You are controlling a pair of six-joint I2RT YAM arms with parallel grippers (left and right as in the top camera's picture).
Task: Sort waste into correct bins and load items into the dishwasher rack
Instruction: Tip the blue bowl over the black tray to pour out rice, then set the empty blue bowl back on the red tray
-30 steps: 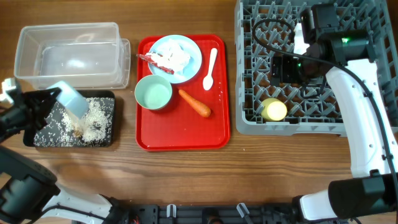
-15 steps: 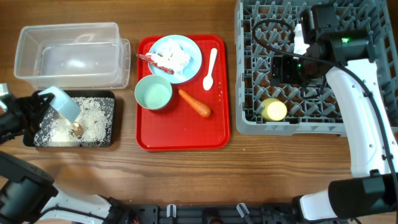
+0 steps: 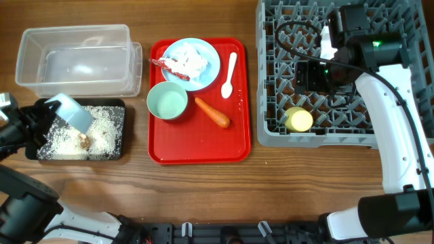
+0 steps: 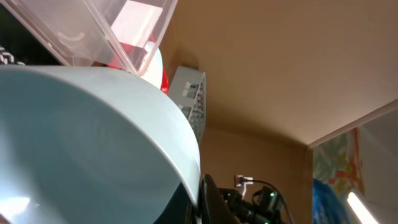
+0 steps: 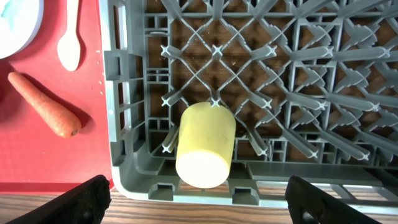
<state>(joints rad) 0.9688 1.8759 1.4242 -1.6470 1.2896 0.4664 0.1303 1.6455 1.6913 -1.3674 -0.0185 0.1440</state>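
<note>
My left gripper (image 3: 42,116) is shut on a pale blue bowl (image 3: 70,110), tilted over the black tray (image 3: 116,152), which holds white rice (image 3: 102,132) and a brown scrap (image 3: 83,140). The bowl fills the lower left of the left wrist view (image 4: 81,143). The clear tub (image 3: 74,61) stands behind the tray. The red tray (image 3: 198,152) carries a pale blue plate (image 3: 211,64) with tissue (image 3: 191,61) and a wrapper (image 3: 166,65), a mint-green bowl (image 3: 167,102), a white spoon (image 3: 229,74) and a carrot (image 3: 212,112). My right gripper (image 3: 313,73) is open above the grey rack (image 3: 319,134), where the yellow cup (image 3: 298,120) stands upside down.
The rack's near wall (image 5: 261,177) and pegs lie under the right gripper, with the yellow cup (image 5: 205,143) against that wall. The red tray's edge, the carrot (image 5: 43,106) and the spoon (image 5: 69,43) show at the left of the right wrist view.
My left gripper has drawn the tilted blue bowl back to the left and up over the black tray. Rice has spread in the tray. The right arm has not moved.
</note>
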